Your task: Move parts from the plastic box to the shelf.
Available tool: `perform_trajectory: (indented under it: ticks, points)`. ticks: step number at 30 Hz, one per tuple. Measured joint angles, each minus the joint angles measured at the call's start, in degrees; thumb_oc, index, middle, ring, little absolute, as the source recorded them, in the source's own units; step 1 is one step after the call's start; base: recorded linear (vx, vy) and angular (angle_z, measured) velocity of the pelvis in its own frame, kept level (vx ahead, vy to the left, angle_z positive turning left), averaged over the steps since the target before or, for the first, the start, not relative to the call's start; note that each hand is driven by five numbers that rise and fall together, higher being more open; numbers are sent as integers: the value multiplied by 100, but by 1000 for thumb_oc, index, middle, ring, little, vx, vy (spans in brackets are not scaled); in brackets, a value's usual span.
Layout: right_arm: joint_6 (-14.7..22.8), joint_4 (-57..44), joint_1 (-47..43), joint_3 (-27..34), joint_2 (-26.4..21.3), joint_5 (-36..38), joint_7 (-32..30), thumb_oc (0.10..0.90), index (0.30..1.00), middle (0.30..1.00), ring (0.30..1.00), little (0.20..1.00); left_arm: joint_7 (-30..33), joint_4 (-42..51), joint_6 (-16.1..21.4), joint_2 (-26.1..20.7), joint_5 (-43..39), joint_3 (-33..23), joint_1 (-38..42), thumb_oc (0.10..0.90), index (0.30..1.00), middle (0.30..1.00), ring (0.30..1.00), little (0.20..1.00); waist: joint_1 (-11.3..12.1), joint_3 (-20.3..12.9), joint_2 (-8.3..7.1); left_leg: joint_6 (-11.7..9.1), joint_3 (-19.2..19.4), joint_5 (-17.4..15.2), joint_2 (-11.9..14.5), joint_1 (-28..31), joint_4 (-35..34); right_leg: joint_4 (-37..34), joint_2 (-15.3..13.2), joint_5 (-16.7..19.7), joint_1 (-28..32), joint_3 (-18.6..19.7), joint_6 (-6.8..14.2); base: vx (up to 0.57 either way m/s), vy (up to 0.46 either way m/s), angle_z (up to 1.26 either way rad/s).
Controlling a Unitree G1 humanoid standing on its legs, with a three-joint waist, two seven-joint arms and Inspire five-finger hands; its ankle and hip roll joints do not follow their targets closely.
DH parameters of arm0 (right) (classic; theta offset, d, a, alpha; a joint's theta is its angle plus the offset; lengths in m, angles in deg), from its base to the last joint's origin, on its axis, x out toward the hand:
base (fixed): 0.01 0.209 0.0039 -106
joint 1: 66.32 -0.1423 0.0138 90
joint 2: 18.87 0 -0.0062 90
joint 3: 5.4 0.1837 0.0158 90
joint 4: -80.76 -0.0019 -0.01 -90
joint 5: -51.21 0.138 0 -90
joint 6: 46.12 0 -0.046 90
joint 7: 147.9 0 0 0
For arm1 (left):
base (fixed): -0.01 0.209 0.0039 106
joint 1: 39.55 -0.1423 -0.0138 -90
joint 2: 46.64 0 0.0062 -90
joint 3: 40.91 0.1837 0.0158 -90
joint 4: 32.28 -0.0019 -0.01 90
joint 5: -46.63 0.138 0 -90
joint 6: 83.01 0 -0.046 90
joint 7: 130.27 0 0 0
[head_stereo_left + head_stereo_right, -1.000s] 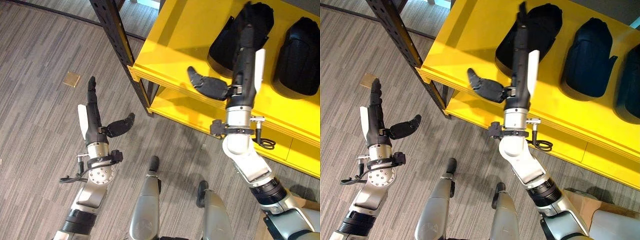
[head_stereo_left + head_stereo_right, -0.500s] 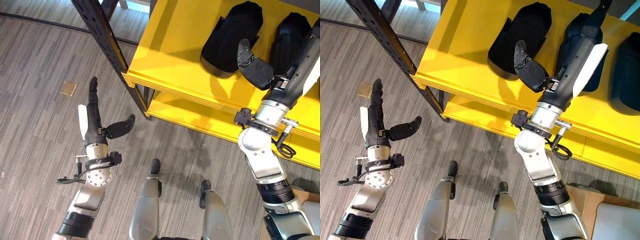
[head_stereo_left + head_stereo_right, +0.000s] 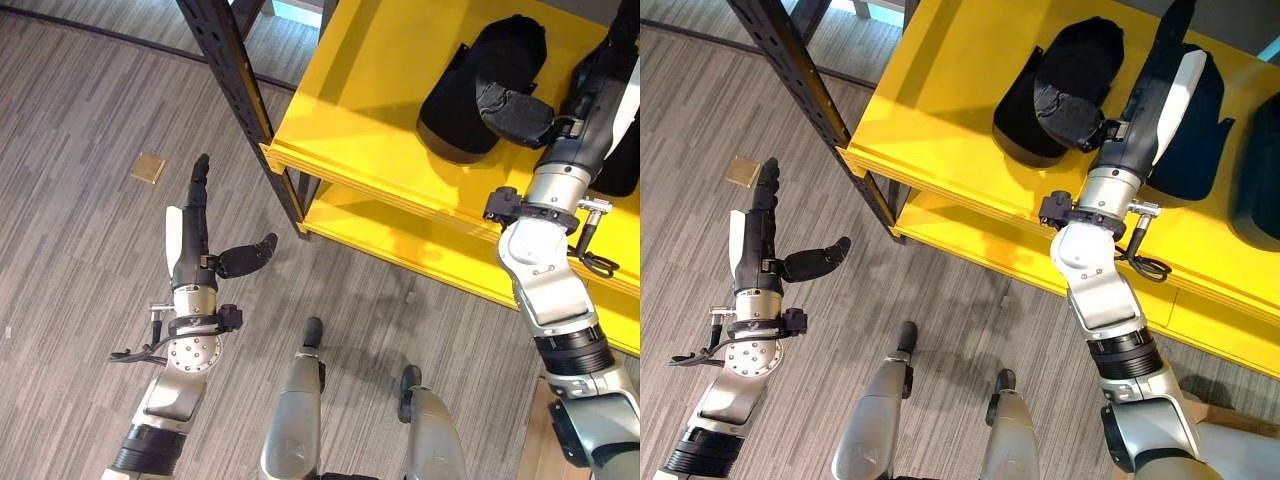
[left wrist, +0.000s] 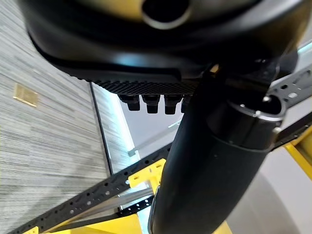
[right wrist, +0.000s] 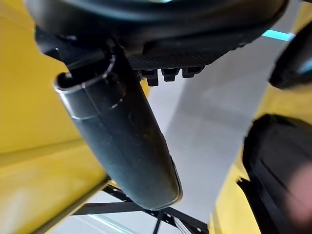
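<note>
Black moulded parts lie on the yellow shelf (image 3: 940, 90): one part (image 3: 1040, 110) to the left, a second part (image 3: 1205, 140) beside it, a third part (image 3: 1260, 170) at the right edge. My right hand (image 3: 1137, 115) reaches over the shelf between the first two. It is open and holds nothing: fingers straight along the second part, thumb (image 3: 1070, 105) spread across the first part's near side. In the right wrist view the thumb (image 5: 127, 146) stands free, with a black part (image 5: 282, 165) beyond. My left hand (image 3: 190, 250) hangs open over the floor at the lower left.
A black perforated upright (image 3: 235, 90) stands at the shelf's left corner, and a lower yellow shelf (image 3: 400, 235) runs beneath. A small brass plate (image 3: 148, 168) is set in the grey plank floor beyond my left hand.
My right hand has swung right from above the first part to the gap between the first two. The camera shifted a little. The left hand has kept its pose.
</note>
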Motion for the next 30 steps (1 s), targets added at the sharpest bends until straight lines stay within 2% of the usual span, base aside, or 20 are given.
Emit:
perform_trajectory:
  ticks: [3,8,17,22,24,30]
  points:
    - [-46,234,-64,146,-31,374,-5,900,1000,1000,1000,1000,-99,-1,1,-194,3,-3,4,900,1000,1000,1000,1000,75,-4,-13,4,-37,-9,-3,-34,0,-140,9,62,77,-69,8,6,-48,7]
    - [-53,385,-104,161,-33,487,13,900,1000,1000,1000,1000,-124,-1,16,-380,7,-18,11,900,1000,1000,1000,1000,96,-3,-29,32,-76,-35,-19,-32,34,-334,9,132,233,-150,41,9,-42,6]
    - [-105,648,-193,173,-27,1096,-11,900,1000,1000,1000,1000,-194,0,82,-422,10,-18,32,900,1000,1000,1000,1000,100,-26,-208,83,-68,-135,-16,-100,194,-606,27,255,367,-159,49,4,-42,-1]
    - [-133,866,-283,295,16,1268,-45,900,1000,1000,1000,1000,-180,-1,84,-608,71,-18,34,900,1000,1000,1000,1000,107,-20,-223,122,-63,-170,-24,-168,257,-747,25,327,404,-173,71,2,-33,0]
    - [-133,867,-291,296,22,1310,-118,900,1000,1000,1000,1000,-177,-1,85,-623,64,-47,48,900,1000,1000,1000,1000,108,-22,-228,122,-71,-192,-25,-166,288,-780,29,363,439,-187,133,0,-16,0]
    - [-128,1148,-344,317,58,1532,-174,900,1000,1000,1000,1000,-179,-1,85,-624,57,-47,48,900,1000,1000,1000,1000,113,-21,-283,125,-65,-229,-22,-175,340,-804,31,367,460,-179,124,4,-32,-1]
